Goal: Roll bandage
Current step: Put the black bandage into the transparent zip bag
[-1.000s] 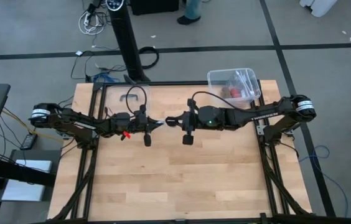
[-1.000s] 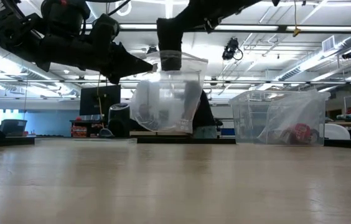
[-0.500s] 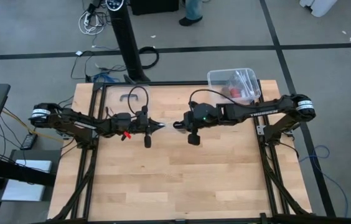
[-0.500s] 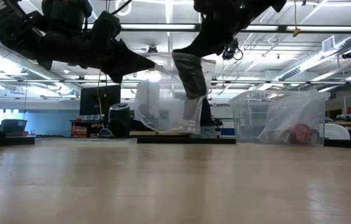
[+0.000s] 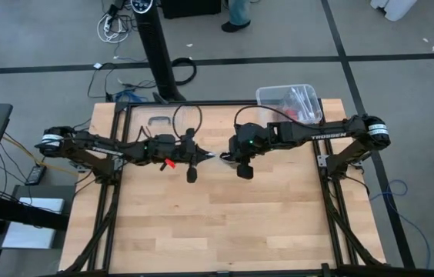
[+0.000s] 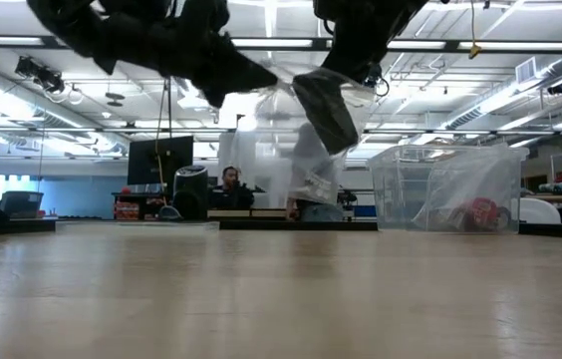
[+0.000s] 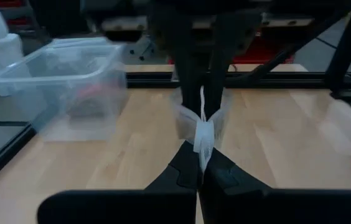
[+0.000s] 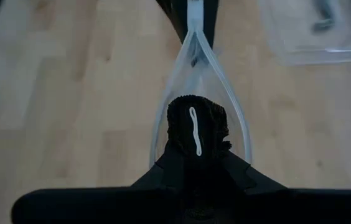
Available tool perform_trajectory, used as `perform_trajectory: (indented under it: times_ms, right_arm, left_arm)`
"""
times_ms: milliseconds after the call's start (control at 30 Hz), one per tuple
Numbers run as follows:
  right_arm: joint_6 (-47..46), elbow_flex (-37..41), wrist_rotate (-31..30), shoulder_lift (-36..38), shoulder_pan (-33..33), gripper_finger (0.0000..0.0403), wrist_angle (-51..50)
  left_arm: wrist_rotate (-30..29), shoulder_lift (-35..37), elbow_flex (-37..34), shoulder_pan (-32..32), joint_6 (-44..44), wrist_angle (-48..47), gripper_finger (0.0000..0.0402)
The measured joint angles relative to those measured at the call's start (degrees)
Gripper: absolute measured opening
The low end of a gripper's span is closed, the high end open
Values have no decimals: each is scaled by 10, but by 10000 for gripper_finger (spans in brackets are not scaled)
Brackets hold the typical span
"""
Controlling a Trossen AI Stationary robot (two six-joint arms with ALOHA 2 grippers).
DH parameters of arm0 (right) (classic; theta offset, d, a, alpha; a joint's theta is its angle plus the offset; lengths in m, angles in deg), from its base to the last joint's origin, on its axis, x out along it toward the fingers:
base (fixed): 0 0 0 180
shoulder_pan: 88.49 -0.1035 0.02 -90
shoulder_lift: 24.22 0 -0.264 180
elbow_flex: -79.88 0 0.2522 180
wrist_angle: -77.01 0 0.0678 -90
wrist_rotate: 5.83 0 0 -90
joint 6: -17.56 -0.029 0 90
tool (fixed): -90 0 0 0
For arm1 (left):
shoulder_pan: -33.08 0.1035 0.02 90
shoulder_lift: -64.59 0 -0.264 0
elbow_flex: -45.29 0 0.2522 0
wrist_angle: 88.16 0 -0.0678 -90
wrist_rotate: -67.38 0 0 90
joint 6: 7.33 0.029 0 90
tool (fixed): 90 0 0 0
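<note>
A clear plastic wrapper [image 6: 301, 150] is held in the air above the table [image 5: 217, 223], nearer its far edge than its near edge and about midway between its left and right edges, stretched between the two grippers. The left gripper [image 5: 206, 156] is closed on one edge of the wrapper; in the left wrist view its fingers [image 7: 182, 171] are pressed together on a pinched fold of clear film [image 7: 201, 134]. The right gripper [image 5: 225, 155] faces it from the other side, with only a small gap seen between the two grippers from above. In the right wrist view the bandage [image 8: 195, 130], a dark bunched piece of black fabric, is seen clamped between the right fingers [image 8: 172, 165] at the mouth of the wrapper, whose clear walls narrow away from it toward the left gripper. In the low view the right gripper [image 6: 326, 105] is seen tilted, with the film hanging below it well clear of the tabletop. A clear plastic box [image 5: 288, 105] with small items inside stands at the far right corner of the table, apart from both arms. A flat clear lid [image 5: 158, 119] lies near the far left corner. Beyond the far edge a person [image 6: 229, 187] is seen in the room.
</note>
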Motion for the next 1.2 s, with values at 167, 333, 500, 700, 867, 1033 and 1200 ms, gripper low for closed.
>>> perform_trajectory:
  times_ms: [167, 333, 500, 700, 867, 1033, 1200]
  right_arm:
    - [-2, 2, 20, 0, 0, 75, 11]
    - [-3, 3, 24, -1, -2, 110, 1]
    - [-23, -19, 10, 3, -6, 143, -88]
    - [-42, -60, 1, 4, -6, 166, -178]
    - [-35, -73, 4, 4, -6, 168, -179]
    - [-13, -59, 3, 0, -10, 129, -164]
    - [7, -53, -14, 3, -31, 18, -162]
  left_arm:
    - [21, -37, 58, 0, 0, -39, 3]
    - [36, -74, 85, 0, 1, -53, 3]
    - [42, -81, 86, 0, 1, -79, 3]
    - [42, -81, 86, 0, 1, -82, 3]
    - [40, -81, 86, 0, 0, -86, 3]
    - [43, -81, 85, 0, 2, -80, 3]
    - [49, -81, 85, -3, 3, -78, 3]
